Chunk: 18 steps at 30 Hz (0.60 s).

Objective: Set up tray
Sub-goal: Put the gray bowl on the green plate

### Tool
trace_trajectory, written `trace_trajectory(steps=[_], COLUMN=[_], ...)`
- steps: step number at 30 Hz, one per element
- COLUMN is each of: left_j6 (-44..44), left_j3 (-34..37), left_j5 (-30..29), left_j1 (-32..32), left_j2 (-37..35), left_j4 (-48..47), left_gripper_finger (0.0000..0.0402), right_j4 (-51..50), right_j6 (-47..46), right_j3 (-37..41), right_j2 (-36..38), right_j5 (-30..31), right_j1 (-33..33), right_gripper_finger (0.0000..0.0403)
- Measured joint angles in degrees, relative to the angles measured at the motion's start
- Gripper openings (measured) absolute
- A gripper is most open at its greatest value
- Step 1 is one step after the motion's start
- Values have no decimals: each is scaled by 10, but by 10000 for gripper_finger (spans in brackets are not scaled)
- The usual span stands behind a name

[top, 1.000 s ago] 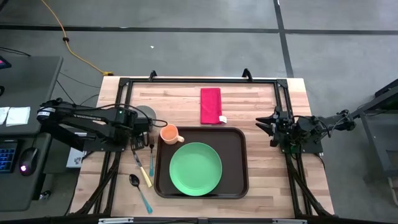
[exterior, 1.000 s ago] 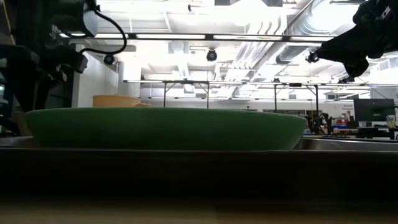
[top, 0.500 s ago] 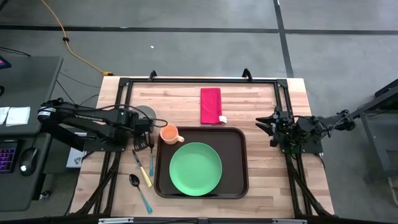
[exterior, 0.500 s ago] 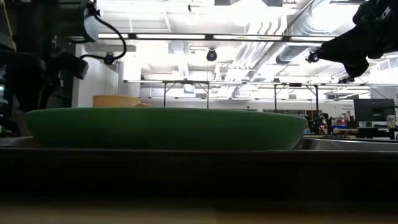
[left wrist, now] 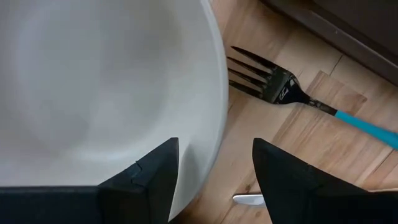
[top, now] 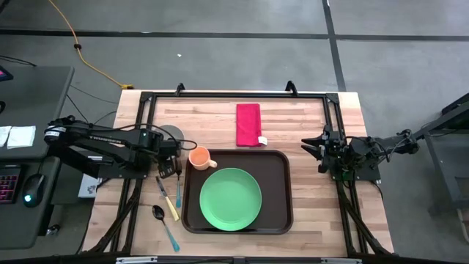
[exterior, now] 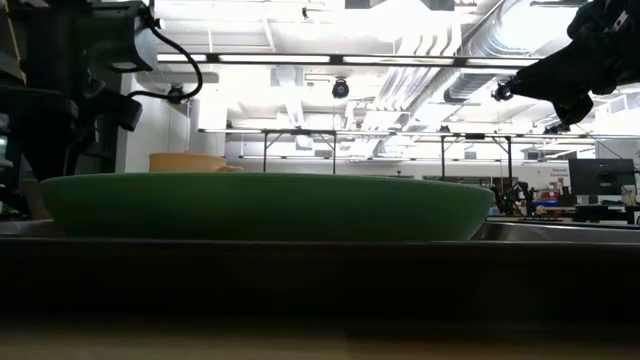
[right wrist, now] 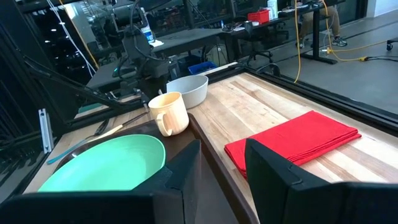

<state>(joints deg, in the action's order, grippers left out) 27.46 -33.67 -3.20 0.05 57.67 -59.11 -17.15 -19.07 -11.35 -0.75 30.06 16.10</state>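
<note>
Wooden table (top: 308, 205) over grey floor (top: 220, 59) carries the tray (top: 282, 165).

An open-plan robotics lab or workshop: exposed ceiling ducts (exterior: 470, 80) and strip lights (exterior: 330, 58), rows of workbenches (exterior: 400, 150), monitors (exterior: 592, 175), grey floor (top: 220, 59) with a yellow cable (top: 80, 51)

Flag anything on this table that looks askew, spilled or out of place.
Nothing spilled or damaged. The fork, knife and spoon lie loosely angled, left of the tray. The left tool hangs open over the grey bowl's rim.
</note>
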Motion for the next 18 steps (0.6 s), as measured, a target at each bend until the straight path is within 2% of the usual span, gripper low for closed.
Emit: trace_trajectory(steps=[18], left_j6=[-21], left_j3=[0], left_j5=[-4], left_j1=[0], left_j2=[0], left_j4=[-3], left_gripper_finger=[232], right_j4=[0], right_j6=[0], right_j3=[0], right_j2=[0], right_j5=[0], right_j1=[0], right_gripper_finger=[103])
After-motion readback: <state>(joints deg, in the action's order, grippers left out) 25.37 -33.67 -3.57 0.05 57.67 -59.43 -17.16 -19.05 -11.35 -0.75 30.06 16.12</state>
